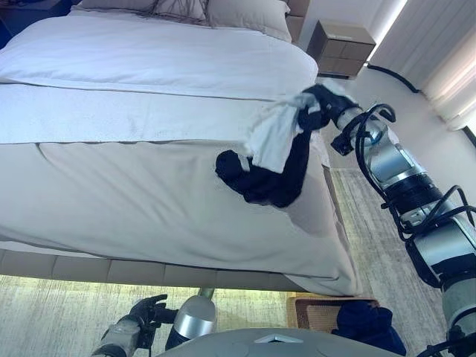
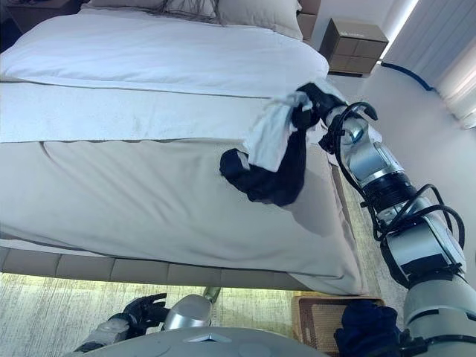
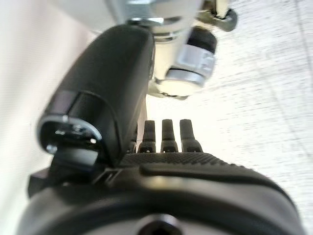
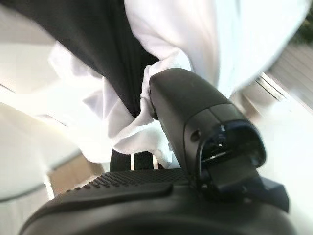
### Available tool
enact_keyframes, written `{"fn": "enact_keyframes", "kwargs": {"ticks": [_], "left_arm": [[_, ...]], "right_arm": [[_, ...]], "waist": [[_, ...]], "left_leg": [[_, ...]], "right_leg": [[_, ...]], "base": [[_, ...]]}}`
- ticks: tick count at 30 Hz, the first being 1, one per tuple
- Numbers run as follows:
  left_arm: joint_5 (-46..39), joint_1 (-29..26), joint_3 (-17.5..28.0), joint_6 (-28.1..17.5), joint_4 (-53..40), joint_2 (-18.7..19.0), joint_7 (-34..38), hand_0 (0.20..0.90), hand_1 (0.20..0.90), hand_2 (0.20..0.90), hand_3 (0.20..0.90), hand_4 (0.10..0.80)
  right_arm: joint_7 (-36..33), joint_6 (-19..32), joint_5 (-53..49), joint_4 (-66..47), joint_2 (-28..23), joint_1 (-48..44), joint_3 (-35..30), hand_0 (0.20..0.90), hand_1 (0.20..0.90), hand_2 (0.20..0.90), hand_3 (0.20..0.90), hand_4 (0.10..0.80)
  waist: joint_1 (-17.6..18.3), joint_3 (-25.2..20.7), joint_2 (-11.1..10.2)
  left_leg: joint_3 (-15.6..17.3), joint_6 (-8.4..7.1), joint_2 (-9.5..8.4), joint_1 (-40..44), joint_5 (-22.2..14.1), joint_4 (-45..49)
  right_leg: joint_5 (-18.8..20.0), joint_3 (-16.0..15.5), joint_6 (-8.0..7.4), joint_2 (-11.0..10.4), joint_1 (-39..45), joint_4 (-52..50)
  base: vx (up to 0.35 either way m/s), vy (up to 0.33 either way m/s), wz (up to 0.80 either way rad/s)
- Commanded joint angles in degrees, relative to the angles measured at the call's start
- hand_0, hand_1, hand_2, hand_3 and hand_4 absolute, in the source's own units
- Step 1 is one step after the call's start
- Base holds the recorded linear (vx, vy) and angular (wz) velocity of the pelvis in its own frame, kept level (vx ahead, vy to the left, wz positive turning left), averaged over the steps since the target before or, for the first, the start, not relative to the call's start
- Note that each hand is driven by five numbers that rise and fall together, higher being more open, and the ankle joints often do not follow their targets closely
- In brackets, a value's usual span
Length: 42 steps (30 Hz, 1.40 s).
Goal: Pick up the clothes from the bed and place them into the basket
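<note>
While the right arm is stretched out over the far right corner of the bed [image 1: 149, 193], a bundle of clothes is gripped in the right hand [image 1: 321, 104], up around 1 o'clock in the head views. Two pieces can be made out in that bundle: a white garment [image 1: 271, 137] bunched right at the hand, and a black garment [image 1: 264, 178] hanging below it, draped down so its lower end is in the air over the beige bedspread around the middle of the frame. From the right wrist view, the thumb [image 4: 183, 105] is seen pressed into the white cloth with the black fabric pinched beside it, so the hand is clearly clenched round the clothes. The basket [image 1: 316, 312] is seen on the floor at about 5 o'clock, just past the foot of the bed, with something dark blue [image 1: 368, 327] already lying in it. The left hand [image 1: 145, 312] is kept low at about 7 o'clock, over the pale rug [image 1: 44, 312], nothing held in it; its fingers [image 3: 168, 134] are shown straight and relaxed in its own wrist view. A nightstand [image 1: 341, 48] can be spotted at 1 o'clock beside the head of the bed, and pillows [image 1: 245, 15] at 12
</note>
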<state>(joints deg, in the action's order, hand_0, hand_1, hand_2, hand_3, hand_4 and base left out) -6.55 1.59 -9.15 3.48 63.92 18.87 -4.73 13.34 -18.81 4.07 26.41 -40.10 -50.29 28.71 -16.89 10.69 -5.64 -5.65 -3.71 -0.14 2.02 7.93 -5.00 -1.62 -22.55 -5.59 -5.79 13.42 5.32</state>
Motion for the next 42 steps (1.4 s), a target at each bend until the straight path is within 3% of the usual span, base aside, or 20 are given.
{"fn": "enact_keyframes", "kwargs": {"ticks": [1,5,6,7,25,26,27,32,38,42], "left_arm": [[2.0,-0.4,-4.4,0.0,3.7,1.1,-0.8,0.9,0.9,0.9,0.9,0.8],[1.7,-0.5,-4.6,0.1,3.4,1.3,-0.8,0.9,0.9,0.9,0.9,0.8],[1.7,-0.5,-4.6,0.1,3.4,1.3,-0.8,0.9,0.9,0.9,0.9,0.8],[2.0,-0.4,-4.7,-0.2,3.2,1.4,-0.7,0.9,0.9,0.9,0.9,0.8],[2.3,0.1,-4.6,-0.7,2.0,2.3,-0.6,0.9,0.9,0.9,0.9,0.8],[2.4,-0.1,-4.6,-0.7,2.0,2.4,-0.8,0.9,0.9,0.9,0.9,0.8],[2.5,-0.2,-4.6,-0.6,1.9,2.4,-0.9,0.9,0.9,0.9,0.9,0.8],[1.2,-0.7,-5.9,-0.8,0.6,2.4,-0.6,0.9,0.9,0.9,0.9,0.8],[-2.8,-8.1,-8.3,-2.4,-3.3,4.8,0.7,0.9,0.9,0.9,0.9,0.8],[-4.4,-9.8,-9.0,-3.2,-4.8,5.4,1.3,0.9,0.9,0.9,0.9,0.8]], "right_arm": [[1.9,2.7,0.9,-1.1,-4.8,-12.9,2.4,0.9,0.9,0.9,0.9,0.8],[5.2,2.8,-0.5,0.6,-3.6,-12.3,3.1,0.9,0.9,0.9,0.9,0.8],[5.3,2.8,-0.4,0.7,-3.6,-12.3,3.1,0.733,0.733,0.733,0.705,0.605],[5.5,3.4,-1.0,1.0,-3.4,-11.9,3.2,0.3,0.3,0.3,0.2,0.1],[5.6,3.4,2.7,0.5,-1.7,-10.0,2.5,0.3,0.3,0.3,0.2,0.1],[6.3,3.4,3.9,0.4,-1.4,-9.7,2.5,0.436,0.436,0.436,0.359,0.259],[7.0,3.2,5.5,0.5,-1.1,-9.3,2.7,0.9,0.9,0.9,0.9,0.8],[8.7,3.2,14.2,1.4,1.3,-7.0,5.3,0.9,0.9,0.9,0.9,0.8],[-0.1,-1.2,17.6,8.0,7.0,-10.0,10.8,0.9,0.9,0.9,0.9,0.8],[-2.9,-2.6,16.8,15.5,9.5,-12.4,11.6,0.9,0.9,0.9,0.9,0.8]], "waist": [[0.0,-5.8,-2.0],[-0.7,-4.8,-2.2],[-0.6,-4.8,-2.3],[-0.9,-4.4,-2.4],[-1.3,-2.8,-3.0],[-1.3,-2.7,-2.9],[-1.4,-2.6,-2.8],[-2.2,-0.7,-2.7],[-6.0,8.5,-3.7],[-8.1,11.8,-3.5]], "left_leg": [[-0.4,1.39,-1.21,1.2,-5.5,0.0],[-0.6,1.33,-1.21,1.1,-5.4,0.0],[-0.8,1.39,-1.28,0.9,-5.2,0.0],[-1.0,1.39,-1.32,0.7,-5.1,0.0],[-1.2,1.94,-1.62,0.6,-5.6,0.0],[-1.2,1.95,-1.63,0.7,-5.6,0.0],[-1.2,1.99,-1.66,0.8,-5.7,0.0],[-1.4,2.2,-1.56,0.2,-5.7,0.6],[-3.6,2.96,-1.58,-7.7,-5.6,3.6],[-4.9,2.71,-1.49,-10.1,-6.6,3.9]], "right_leg": [[0.3,-0.7,2.88,2.2,-1.5,-0.5],[0.2,-0.5,2.95,2.2,-1.3,-0.5],[0.3,-0.7,2.91,2.2,-1.5,-0.5],[0.4,-0.7,2.88,2.2,-1.5,-0.4],[0.3,-0.8,2.42,1.7,-1.9,-1.3],[0.2,-0.8,2.4,1.7,-2.0,-1.6],[0.1,-0.8,2.38,1.6,-2.1,-1.9],[-0.2,-1.2,2.5,1.1,-3.3,-3.6],[0.7,-1.6,2.65,1.6,-9.1,-4.9],[0.3,-2.1,2.38,2.2,-10.4,-4.8]], "base": [[0.004,0.029,0.04],[-0.001,0.003,0.02],[-0.014,0.004,0.05],[-0.012,0.002,0.05],[0.017,0.002,0.04],[0.057,0.011,-0.02],[0.054,0.017,-0.03],[0.03,0.013,-0.02],[-0.213,-0.141,-0.01],[-0.004,-0.094,0.08]]}}
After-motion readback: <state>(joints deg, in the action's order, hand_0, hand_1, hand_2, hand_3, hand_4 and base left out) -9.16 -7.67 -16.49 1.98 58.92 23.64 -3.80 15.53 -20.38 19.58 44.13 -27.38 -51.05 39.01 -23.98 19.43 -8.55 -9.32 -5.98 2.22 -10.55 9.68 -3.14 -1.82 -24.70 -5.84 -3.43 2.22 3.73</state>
